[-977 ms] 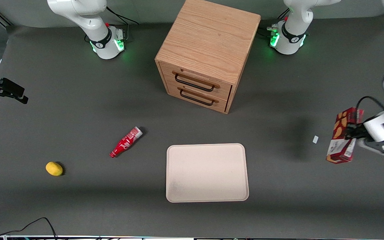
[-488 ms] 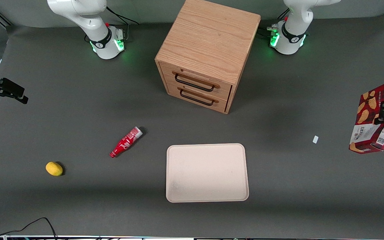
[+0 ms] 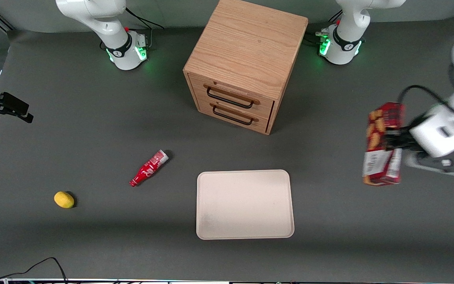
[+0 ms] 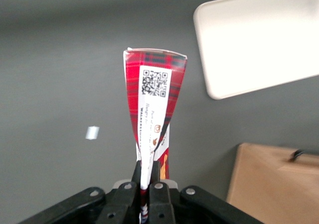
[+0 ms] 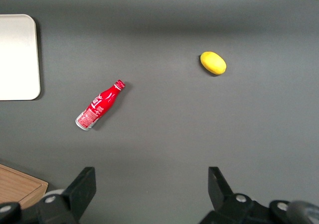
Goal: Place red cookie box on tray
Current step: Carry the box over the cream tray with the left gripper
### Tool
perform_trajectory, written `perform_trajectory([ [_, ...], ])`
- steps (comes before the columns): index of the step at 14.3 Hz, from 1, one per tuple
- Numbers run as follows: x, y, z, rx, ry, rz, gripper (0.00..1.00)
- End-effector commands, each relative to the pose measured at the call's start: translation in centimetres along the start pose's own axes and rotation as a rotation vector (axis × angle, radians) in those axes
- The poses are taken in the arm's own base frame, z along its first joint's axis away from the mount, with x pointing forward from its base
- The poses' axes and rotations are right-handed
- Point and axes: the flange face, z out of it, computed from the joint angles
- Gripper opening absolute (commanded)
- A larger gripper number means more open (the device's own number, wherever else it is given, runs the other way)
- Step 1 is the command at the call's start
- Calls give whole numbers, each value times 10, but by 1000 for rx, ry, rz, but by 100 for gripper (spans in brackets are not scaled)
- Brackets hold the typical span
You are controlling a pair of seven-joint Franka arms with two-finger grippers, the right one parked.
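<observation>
1. Red cookie box (image 3: pixel 382 144) hangs in the air, pinched in the gripper (image 3: pixel 395 140) of the working arm, well apart from the tray (image 3: pixel 244 204) and toward the working arm's end of the table. In the wrist view the fingers (image 4: pixel 135 175) are closed on the box (image 4: pixel 152 109) about midway along its length, and the carton wall looks squeezed in where they bite.
2. Because the hold is near the middle, the long carton sticks out on both sides of the grip. A quick swing could let it pivot or slip between the pads.
3. A crushed wall gives poor purchase; I judge the box may sag or twist before it arrives.
4. The tray has only a low rim (image 4: pixel 219 92). If the box comes down tilted, one end could catch the rim or rest half off.
5. The wooden drawer cabinet (image 3: pixel 246 63) stands near the path; a wide arc might clip it.
6. The small white scrap (image 4: pixel 92 133) on the table seems harmless.
</observation>
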Motion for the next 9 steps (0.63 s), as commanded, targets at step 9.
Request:
perform_trajectory([
  [9, 96, 158, 170, -16, 140, -170, 0],
])
